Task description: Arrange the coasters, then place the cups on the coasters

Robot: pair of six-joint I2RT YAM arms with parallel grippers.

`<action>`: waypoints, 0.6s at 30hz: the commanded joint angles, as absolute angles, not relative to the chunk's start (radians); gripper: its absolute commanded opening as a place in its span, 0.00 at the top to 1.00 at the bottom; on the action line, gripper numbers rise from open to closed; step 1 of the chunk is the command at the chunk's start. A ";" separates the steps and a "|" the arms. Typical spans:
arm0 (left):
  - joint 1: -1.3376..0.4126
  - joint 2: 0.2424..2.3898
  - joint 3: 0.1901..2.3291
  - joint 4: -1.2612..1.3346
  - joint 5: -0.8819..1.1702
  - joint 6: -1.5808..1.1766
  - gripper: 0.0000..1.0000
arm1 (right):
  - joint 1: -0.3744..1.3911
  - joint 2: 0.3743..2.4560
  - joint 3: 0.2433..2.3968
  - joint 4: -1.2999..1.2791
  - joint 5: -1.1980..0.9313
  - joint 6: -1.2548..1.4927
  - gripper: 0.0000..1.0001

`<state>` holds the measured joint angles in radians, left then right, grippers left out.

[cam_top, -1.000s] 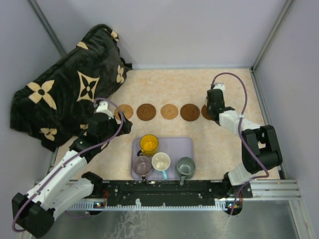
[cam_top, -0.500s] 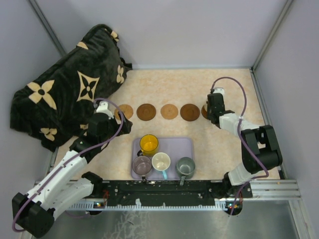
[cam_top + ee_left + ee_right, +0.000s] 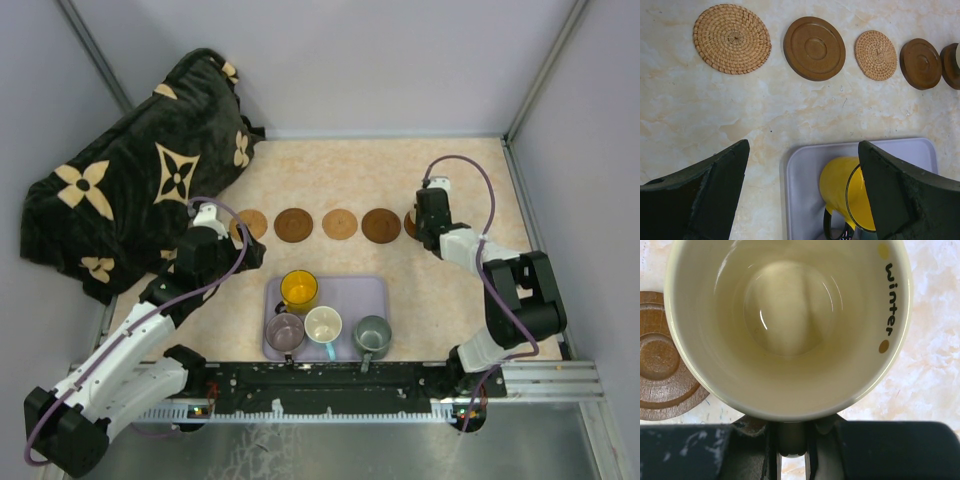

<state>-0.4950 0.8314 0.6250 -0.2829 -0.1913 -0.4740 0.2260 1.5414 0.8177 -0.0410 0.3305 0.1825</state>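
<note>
Top external: right gripper (image 3: pixel 790 437) holds cream cup (image 3: pixel 790 325) at coaster row's (image 3: pixel 340 223) end.

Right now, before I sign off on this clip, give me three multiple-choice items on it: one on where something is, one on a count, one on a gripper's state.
1. Where does the yellow mug stand?
A. on a coaster
B. on the lavender tray
C. on the blanket

2. How many mugs stand on the tray?
A. two
B. four
C. five

3. The right gripper is
A. open over the tray
B. shut on a coaster
C. shut on the cream mug, at its handle

Key:
1 B: the top view shows it in the tray's far left corner.
2 B: the yellow mug, mauve mug, white mug and grey-green mug.
3 C: the right wrist view shows the handle pinched between the fingers.
</note>
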 commanded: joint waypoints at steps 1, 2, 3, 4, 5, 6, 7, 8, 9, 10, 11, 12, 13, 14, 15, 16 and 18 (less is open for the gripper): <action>-0.498 0.822 0.614 -0.262 -0.201 -0.478 0.04 | 0.219 1.521 0.830 0.078 0.362 0.172 1.00; -0.497 0.822 0.614 -0.262 -0.201 -0.477 0.04 | 0.219 1.523 0.830 0.078 0.362 0.172 1.00; -0.497 0.821 0.614 -0.262 -0.201 -0.477 0.04 | 0.220 1.525 0.830 0.079 0.363 0.172 1.00; -0.497 0.819 0.613 -0.262 -0.201 -0.478 0.04 | 0.219 1.526 0.830 0.080 0.364 0.171 1.00; -0.498 0.820 0.612 -0.263 -0.202 -0.479 0.04 | 0.219 1.528 0.830 0.078 0.367 0.170 1.00; -0.498 0.820 0.612 -0.264 -0.202 -0.480 0.04 | 0.217 1.530 0.830 0.078 0.369 0.170 1.00; -0.497 0.820 0.612 -0.264 -0.201 -0.480 0.04 | 0.218 1.532 0.830 0.079 0.370 0.170 1.00; -0.497 0.819 0.612 -0.264 -0.201 -0.479 0.04 | 0.218 1.532 0.829 0.079 0.370 0.170 1.00; -0.498 0.819 0.612 -0.264 -0.201 -0.480 0.04 | 0.218 1.534 0.827 0.080 0.370 0.170 1.00; -0.497 0.820 0.610 -0.264 -0.201 -0.479 0.04 | 0.218 1.534 0.826 0.081 0.371 0.170 1.00; -0.499 0.819 0.610 -0.265 -0.201 -0.479 0.04 | 0.218 1.535 0.825 0.081 0.371 0.170 1.00; -0.498 0.819 0.610 -0.265 -0.201 -0.479 0.04 | 0.218 1.536 0.825 0.081 0.372 0.170 1.00; -0.498 0.820 0.610 -0.265 -0.201 -0.479 0.04 | 0.217 1.537 0.824 0.081 0.373 0.171 1.00; -0.497 0.820 0.610 -0.265 -0.201 -0.479 0.04 | 0.218 1.537 0.824 0.080 0.374 0.171 1.00; -0.498 0.819 0.611 -0.265 -0.202 -0.480 0.04 | 0.217 1.538 0.823 0.080 0.374 0.172 1.00; -0.497 0.820 0.611 -0.265 -0.202 -0.480 0.04 | 0.217 1.539 0.822 0.080 0.375 0.172 1.00; -0.498 0.819 0.611 -0.265 -0.202 -0.479 0.04 | 0.216 1.539 0.822 0.079 0.377 0.172 1.00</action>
<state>-0.4950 0.8307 0.6201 -0.2832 -0.1932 -0.4744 0.2260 1.5444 0.8112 -0.0368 0.3374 0.1822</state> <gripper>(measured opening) 0.956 0.166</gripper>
